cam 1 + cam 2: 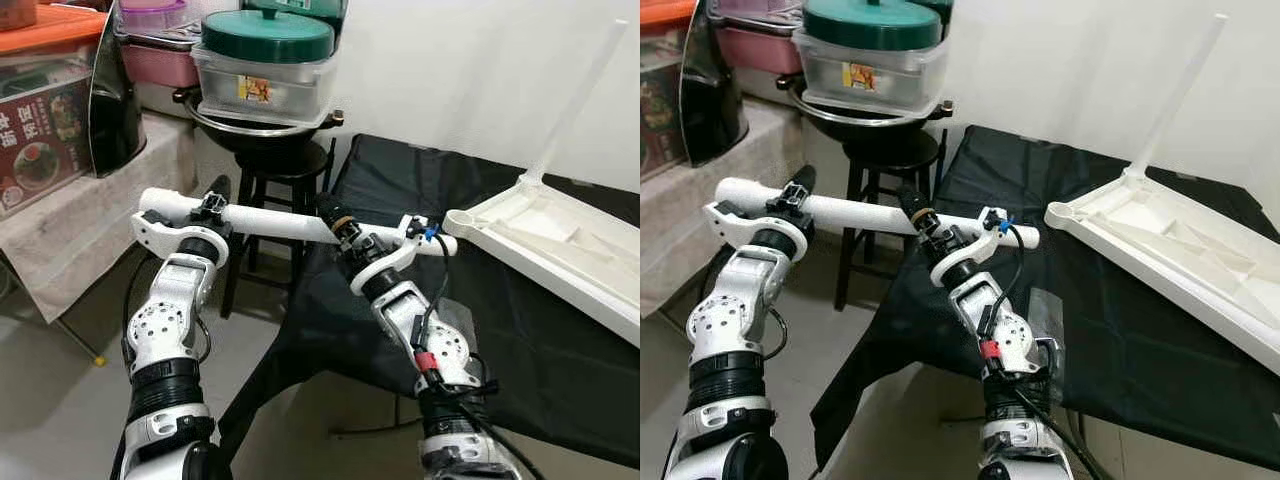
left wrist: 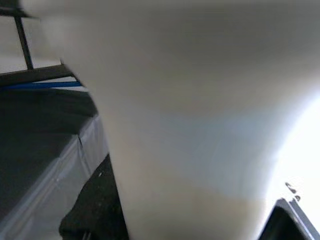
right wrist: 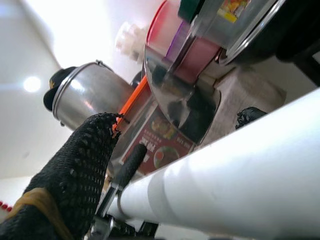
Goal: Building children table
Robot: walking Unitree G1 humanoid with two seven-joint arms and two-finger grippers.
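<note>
I hold a white table leg (image 1: 275, 222) level across my front, and it shows large and close in the left wrist view (image 2: 200, 125). My left gripper (image 1: 213, 200) is shut on its left part. My right gripper (image 1: 335, 215) is open around it nearer the right end, and one mesh-covered black finger (image 3: 75, 175) lies beside the leg (image 3: 240, 175). The leg's right tip is close to a round corner socket (image 1: 458, 217) of the white tabletop (image 1: 560, 245), which lies upside down on a black cloth. Another white leg (image 1: 580, 100) stands upright from the tabletop's far corner.
A black stool (image 1: 270, 180) just behind the leg carries a dark pan and a green-lidded container (image 1: 265, 60). A cloth-covered shelf (image 1: 80, 220) with boxes stands at the left. The black cloth (image 1: 520, 350) covers the surface at the right, with bare floor below left.
</note>
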